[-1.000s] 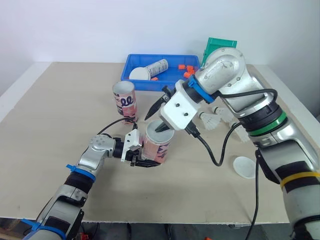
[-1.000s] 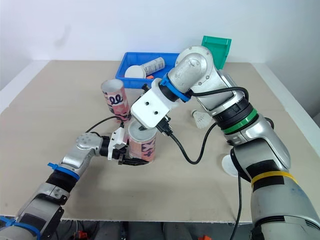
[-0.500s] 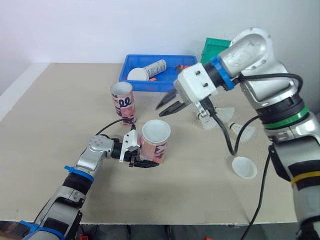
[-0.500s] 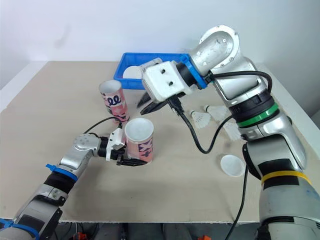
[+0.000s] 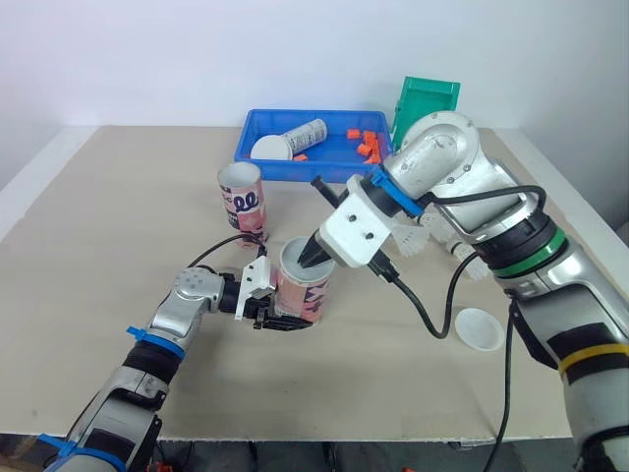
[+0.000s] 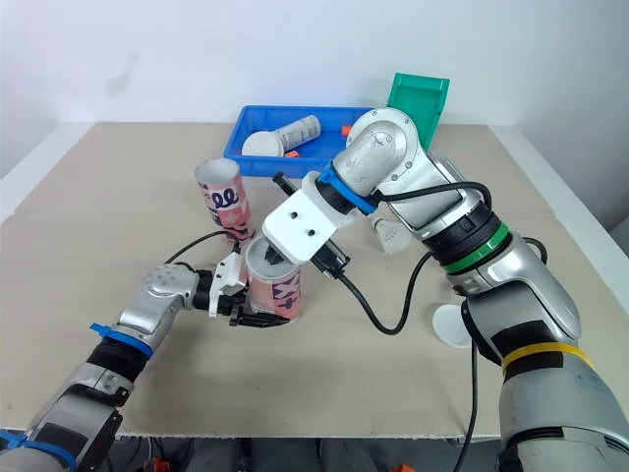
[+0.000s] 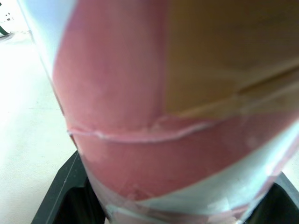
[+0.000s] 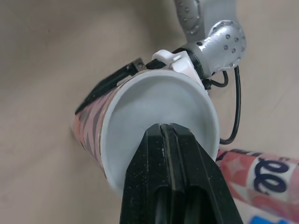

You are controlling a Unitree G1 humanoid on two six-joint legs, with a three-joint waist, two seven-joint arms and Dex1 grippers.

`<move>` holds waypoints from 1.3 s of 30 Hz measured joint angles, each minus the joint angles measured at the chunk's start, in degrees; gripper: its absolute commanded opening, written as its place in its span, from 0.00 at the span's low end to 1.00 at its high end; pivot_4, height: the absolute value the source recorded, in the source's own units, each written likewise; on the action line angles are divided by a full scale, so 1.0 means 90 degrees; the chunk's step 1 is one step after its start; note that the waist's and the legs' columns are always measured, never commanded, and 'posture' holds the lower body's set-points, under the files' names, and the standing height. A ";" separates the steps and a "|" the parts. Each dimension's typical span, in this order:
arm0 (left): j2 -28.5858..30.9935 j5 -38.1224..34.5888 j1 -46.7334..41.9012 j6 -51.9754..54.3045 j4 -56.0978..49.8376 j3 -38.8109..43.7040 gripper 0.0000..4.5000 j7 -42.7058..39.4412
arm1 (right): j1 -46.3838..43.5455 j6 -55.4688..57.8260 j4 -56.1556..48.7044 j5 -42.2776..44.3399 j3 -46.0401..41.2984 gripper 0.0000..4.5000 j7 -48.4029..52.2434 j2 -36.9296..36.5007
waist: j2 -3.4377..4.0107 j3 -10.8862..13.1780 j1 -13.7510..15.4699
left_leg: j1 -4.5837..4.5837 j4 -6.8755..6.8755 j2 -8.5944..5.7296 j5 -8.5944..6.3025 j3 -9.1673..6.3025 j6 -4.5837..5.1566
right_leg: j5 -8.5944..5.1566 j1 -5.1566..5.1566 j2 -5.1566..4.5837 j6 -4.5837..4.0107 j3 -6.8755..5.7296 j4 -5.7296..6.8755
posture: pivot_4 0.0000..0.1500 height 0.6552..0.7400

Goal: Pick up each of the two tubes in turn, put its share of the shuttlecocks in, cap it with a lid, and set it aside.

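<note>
Dark curly letters on the standing tube point(image 5: 243, 200), "ee" readable and nothing more of the word; the white can point(image 5: 307, 133) behind carries print too small to read.

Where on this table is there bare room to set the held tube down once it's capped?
Bare: the table left of the standing tube, and the front strip between the held tube and the near edge. Crowded: the right side, with shuttlecocks and lid; the middle, where the right pincer meets the held tube; the tray behind.

A beige table point(image 5: 118, 197) carries a blue tray point(image 5: 280, 169), an upright tube point(image 5: 243, 202), loose shuttlecocks point(image 6: 393, 236) and a white lid point(image 5: 482, 329).
</note>
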 measured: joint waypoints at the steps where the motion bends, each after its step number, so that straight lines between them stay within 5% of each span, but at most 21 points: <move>1: 0.0000 0.0008 0.0007 0.0000 0.0001 -0.0006 0.62 0.0027 | 0.0000 -0.0074 0.0015 -0.0042 0.0005 0.01 -0.0001 0.0002 | -0.0001 -0.0004 0.0000 | 0.0013 0.0000 0.0000 -0.0001 0.0000 -0.0002 | -0.0001 -0.0001 -0.0001 -0.0002 0.0001 0.0000 | 1.00 0.57; 7: 0.0006 0.0007 0.0026 -0.0006 0.0002 0.0023 0.62 0.0064 | -0.0043 0.0368 0.0452 0.0190 -0.0187 0.01 0.0039 0.0247 | -0.0006 -0.0007 -0.0011 | 0.0022 -0.0001 -0.0001 -0.0003 0.0002 -0.0005 | 0.0001 0.0002 -0.0007 -0.0007 0.0003 0.0000 | 1.00 0.57; 10: 0.0005 -0.0008 0.0024 -0.0021 -0.0054 0.0018 0.62 0.0046 | -0.0096 0.1175 0.0728 0.0776 -0.0807 0.16 0.0023 0.0372 | -0.0004 -0.0004 0.0001 | -0.0014 -0.0001 -0.0001 -0.0002 0.0001 -0.0003 | 0.0002 -0.0006 -0.0007 -0.0007 0.0001 0.0001 | 1.00 0.57; 16: -0.0024 -0.0012 0.0046 -0.0182 -0.0096 0.0018 0.62 0.0054 | 0.0115 0.2459 0.0392 0.1479 -0.2037 0.78 -0.0035 -0.0119 | -0.0007 -0.0004 0.0033 | -0.0031 -0.0004 -0.0003 -0.0009 -0.0008 -0.0009 | -0.0015 -0.0010 -0.0007 0.0001 -0.0005 -0.0008 | 1.00 0.57; 19: -0.0100 -0.0015 0.0078 -0.0340 -0.0028 0.0034 0.62 0.0064 | 0.0968 0.3012 -0.0234 0.1788 -0.2458 0.98 -0.0112 -0.0594 | -0.0008 -0.0003 0.0046 | -0.0039 -0.0002 -0.0008 -0.0010 -0.0009 -0.0011 | -0.0018 -0.0012 -0.0009 0.0007 -0.0002 -0.0010 | 1.00 0.57; 28: -0.0126 -0.0024 0.0098 -0.0346 -0.0003 0.0132 0.62 0.0047 | 0.3265 0.4539 -0.2331 0.2502 -0.3426 0.98 -0.1329 -0.1103 | 0.0003 0.0006 0.0039 | -0.0047 -0.0001 -0.0013 -0.0010 -0.0012 -0.0012 | -0.0018 -0.0016 -0.0011 0.0016 0.0000 -0.0015 | 1.00 0.57; 31: -0.0128 -0.0020 0.0074 -0.0342 0.0062 0.0139 0.88 0.0021 | 0.4062 0.4777 -0.2973 0.2520 -0.3586 1.00 -0.1974 -0.1094 | -0.0004 0.0008 0.0037 | -0.0053 -0.0002 -0.0013 -0.0011 -0.0016 -0.0012 | -0.0017 -0.0016 -0.0010 0.0019 -0.0003 -0.0026 | 1.00 0.57; 33: -0.0107 -0.0020 0.0051 -0.0302 0.0180 0.0187 0.96 -0.0025 | 0.4417 0.4881 -0.3173 0.2438 -0.3581 1.00 -0.2298 -0.1078 | 0.0005 0.0019 0.0020 | -0.0069 -0.0002 -0.0014 -0.0011 -0.0010 -0.0012 | -0.0011 -0.0030 -0.0011 0.0026 0.0003 -0.0029 | 1.00 0.57; 39: -0.0049 -0.0045 0.0055 -0.0276 0.0115 0.0253 0.96 -0.0126 | 0.4801 0.4747 -0.3411 0.1966 -0.3374 1.00 -0.2696 -0.1143 | 0.0008 0.0030 0.0024 | -0.0090 -0.0010 -0.0013 -0.0014 -0.0018 -0.0015 | -0.0008 -0.0032 -0.0008 0.0031 -0.0004 -0.0068 | 1.00 0.57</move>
